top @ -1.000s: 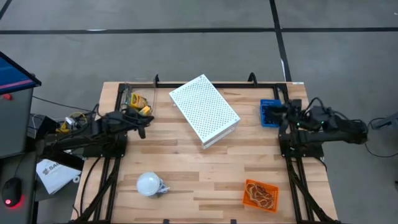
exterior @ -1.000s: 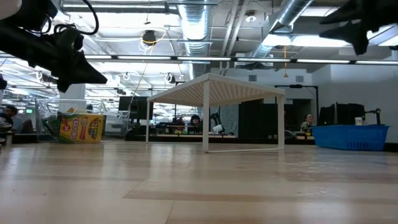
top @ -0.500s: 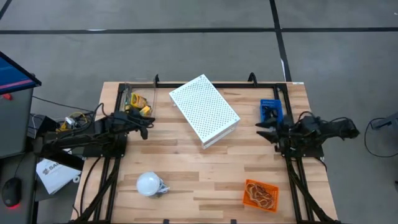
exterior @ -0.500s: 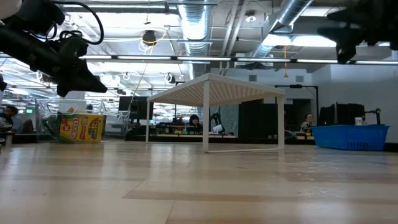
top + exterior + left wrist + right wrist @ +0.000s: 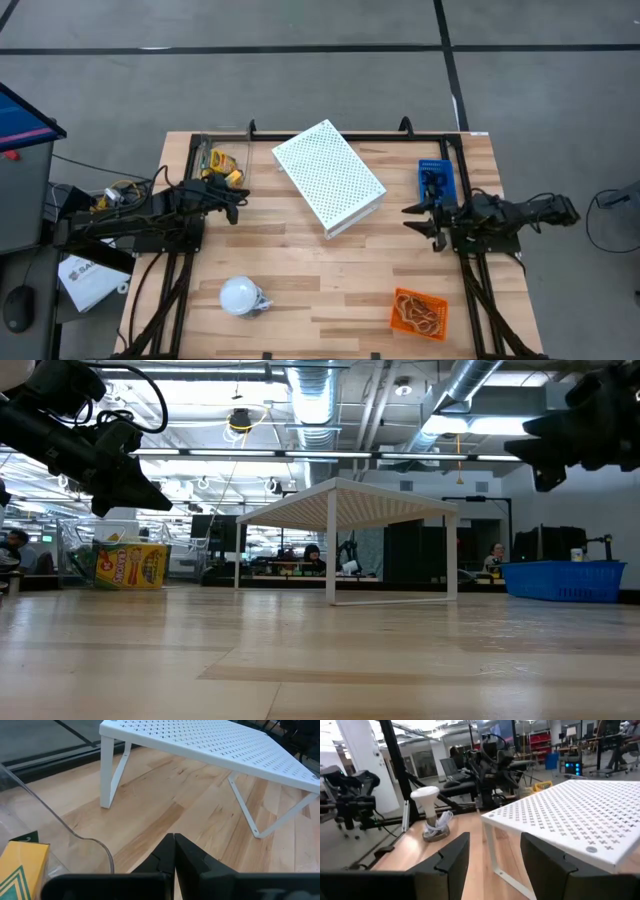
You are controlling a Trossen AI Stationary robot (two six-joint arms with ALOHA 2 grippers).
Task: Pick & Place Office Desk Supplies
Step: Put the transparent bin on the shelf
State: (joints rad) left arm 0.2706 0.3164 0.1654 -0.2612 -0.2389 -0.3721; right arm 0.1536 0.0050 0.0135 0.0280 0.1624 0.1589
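the crayon boxes (image 5: 222,165) sit in a clear bin at the table's back left, just beside my left gripper (image 5: 232,204), fingers pressed together, empty. my right gripper (image 5: 420,221) hovers parted, empty, near the blue basket (image 5: 435,181).

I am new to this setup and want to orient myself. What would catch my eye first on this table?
The big white perforated box stands askew at the table's far middle. An orange tray of tan rubber bands sits at the near right corner, and a white bulb-like object near the left front. The right pincer hangs open beside the blue bin.
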